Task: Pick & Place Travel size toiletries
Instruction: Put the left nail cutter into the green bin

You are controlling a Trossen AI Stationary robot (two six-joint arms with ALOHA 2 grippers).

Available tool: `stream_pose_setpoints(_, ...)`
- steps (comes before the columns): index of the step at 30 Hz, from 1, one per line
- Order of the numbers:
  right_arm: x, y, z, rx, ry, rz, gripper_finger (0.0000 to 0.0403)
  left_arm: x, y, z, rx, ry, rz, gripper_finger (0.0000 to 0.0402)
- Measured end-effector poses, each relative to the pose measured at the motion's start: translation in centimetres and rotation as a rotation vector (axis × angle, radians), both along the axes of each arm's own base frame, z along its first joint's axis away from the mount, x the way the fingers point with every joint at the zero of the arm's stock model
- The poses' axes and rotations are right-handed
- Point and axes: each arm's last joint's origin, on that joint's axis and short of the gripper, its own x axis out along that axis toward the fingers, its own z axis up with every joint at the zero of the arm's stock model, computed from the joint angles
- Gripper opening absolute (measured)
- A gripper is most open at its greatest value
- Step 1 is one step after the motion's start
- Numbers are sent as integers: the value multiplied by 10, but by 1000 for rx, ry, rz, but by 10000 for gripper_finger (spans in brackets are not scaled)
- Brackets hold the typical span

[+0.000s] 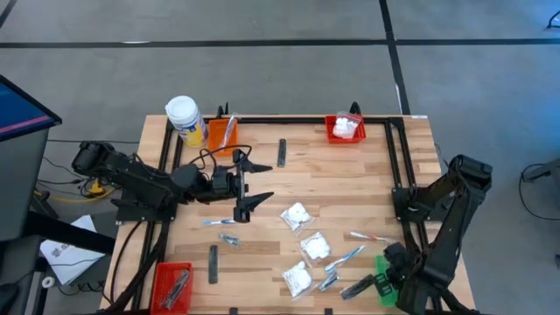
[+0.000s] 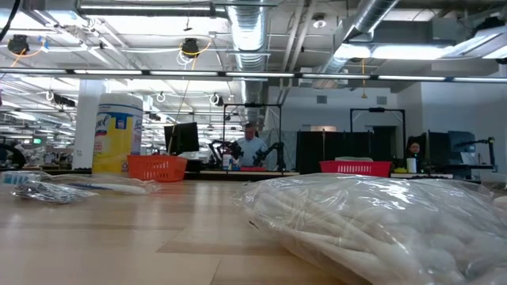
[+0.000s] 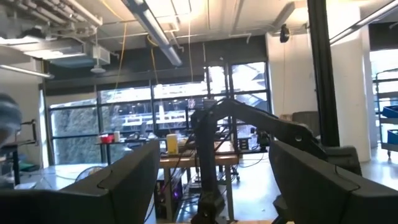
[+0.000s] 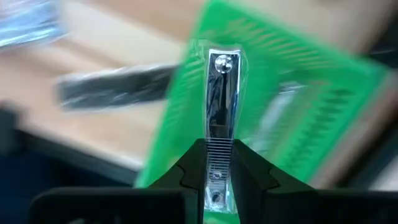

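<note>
My right gripper [image 1: 391, 267] hangs at the near right corner over the green bin [image 4: 298, 93], shut on a silvery clipper in a clear sachet [image 4: 217, 93]. My left gripper [image 1: 254, 184] is raised over the table's left middle, open and holding nothing. Its fingers [image 3: 124, 186] point out into the room. White puffy packets [image 1: 296, 214], [image 1: 315, 247], [image 1: 297, 278] lie flat on the wood, as do toothbrushes [image 1: 367, 236], [image 1: 346, 256] and dark bars [image 1: 282, 153], [image 1: 213, 262], [image 1: 354, 287]. My right gripper pinches the sachet's near end [image 4: 217, 163] between its two fingers, which come from above and point down. The clipper runs on lengthwise past the fingertips, over the green bin. I cannot tell whether it touches the bin.
A white-capped yellow jar [image 1: 184, 118] and an orange bin [image 1: 221, 133] stand at the far left. One red bin [image 1: 344, 129] with white packets sits at the far right, and another [image 1: 172, 284] at the near left. A black frame [image 1: 395, 157] borders the table.
</note>
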Motion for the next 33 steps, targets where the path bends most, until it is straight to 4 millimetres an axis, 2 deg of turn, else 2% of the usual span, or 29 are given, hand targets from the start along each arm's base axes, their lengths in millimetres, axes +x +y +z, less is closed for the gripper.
stream_pose_setpoints(8,10,8,-14,-27,124,-22,46,1,5,0,10,-6,-2,296)
stream_pose_setpoints(20,18,13,-37,-82,155,-38,46,1,4,1,6,-8,-12,296)
stream_pose_setpoints(27,17,10,-38,-124,198,-32,50,1,4,1,6,-8,-12,296)
stream_pose_setpoints(33,19,10,-39,-106,195,-22,69,1,4,1,6,-7,-12,296)
